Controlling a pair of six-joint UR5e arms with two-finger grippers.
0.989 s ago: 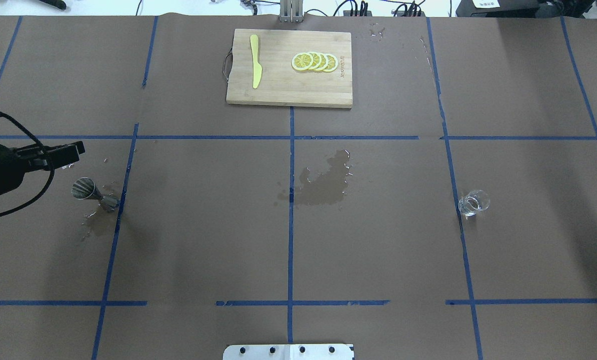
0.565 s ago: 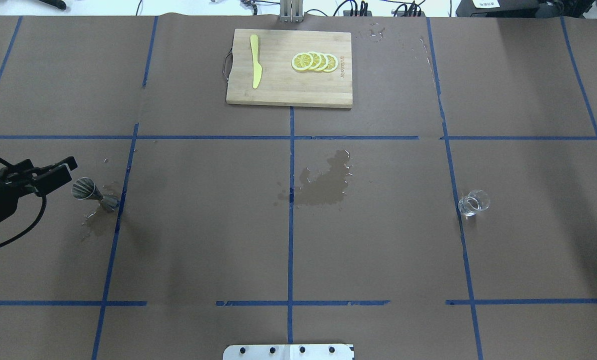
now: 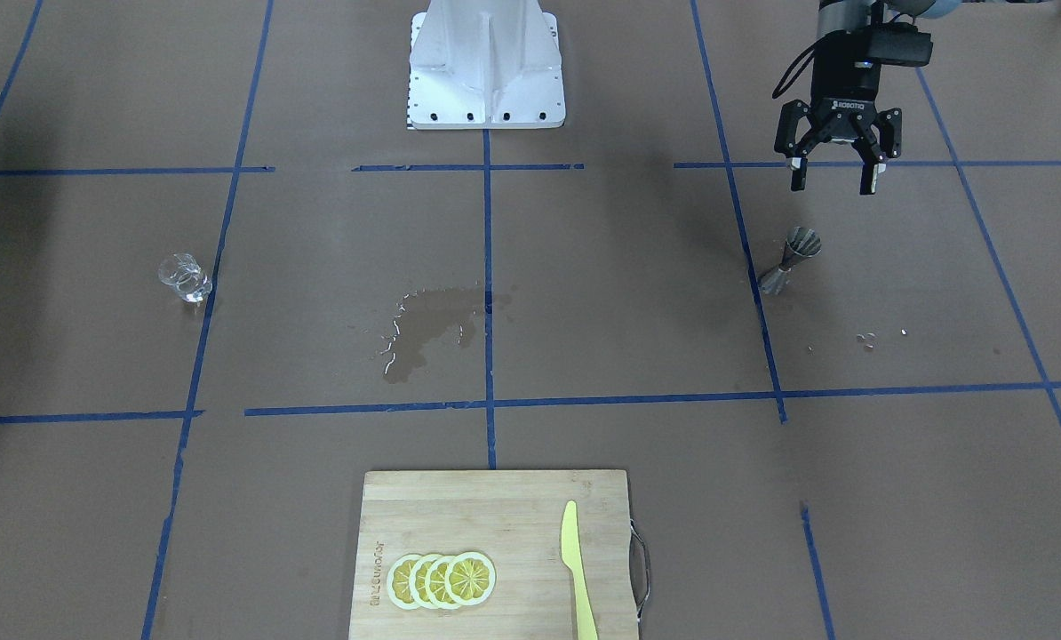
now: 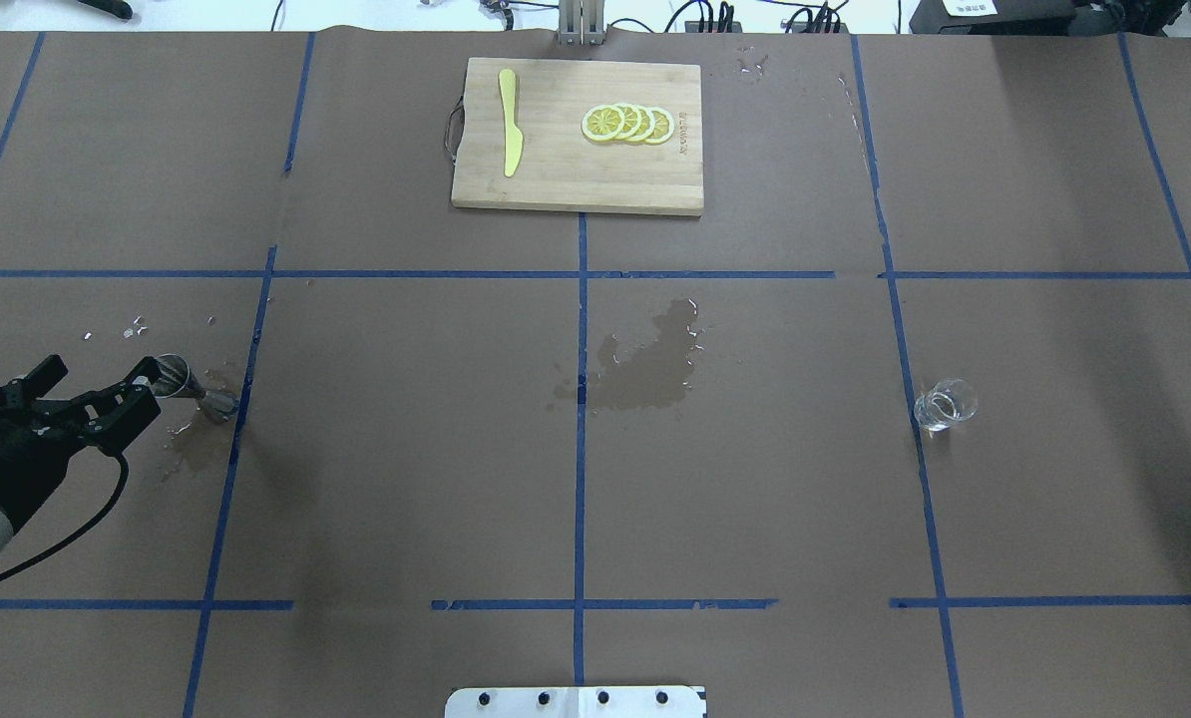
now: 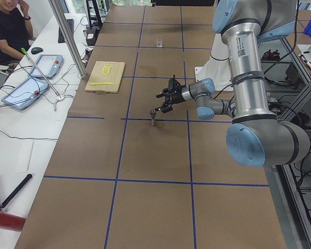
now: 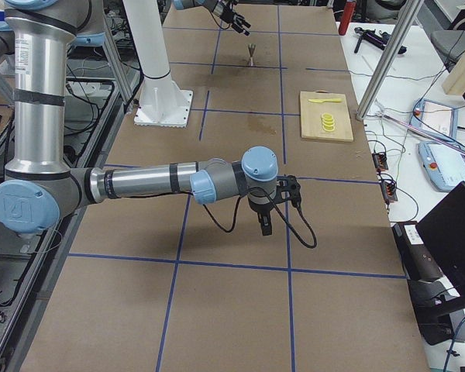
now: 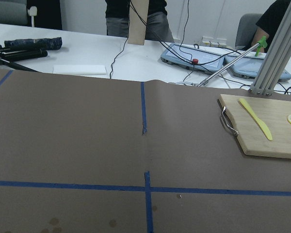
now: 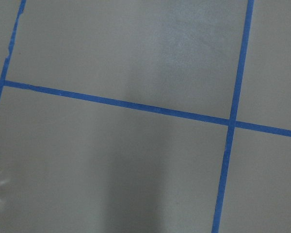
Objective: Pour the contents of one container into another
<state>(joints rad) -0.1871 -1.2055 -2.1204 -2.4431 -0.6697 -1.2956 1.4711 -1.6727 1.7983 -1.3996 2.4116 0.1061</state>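
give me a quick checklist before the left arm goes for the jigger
1. left gripper open: ok, jaws spread.
2. jigger upright and free: ok.
3. left gripper around the jigger: not ok, it hangs above and beside it.
4. glass beaker upright: ok; its fill level: cannot tell.
5. right gripper open or shut: open.
6. table dry: not ok, wet patch at the centre.

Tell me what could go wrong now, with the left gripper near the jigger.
The open left gripper hangs close by the jigger, which stands on a narrow foot beside a wet patch; a bump could tip it. The glass stands far off, with a puddle in between; carrying it may spill more.
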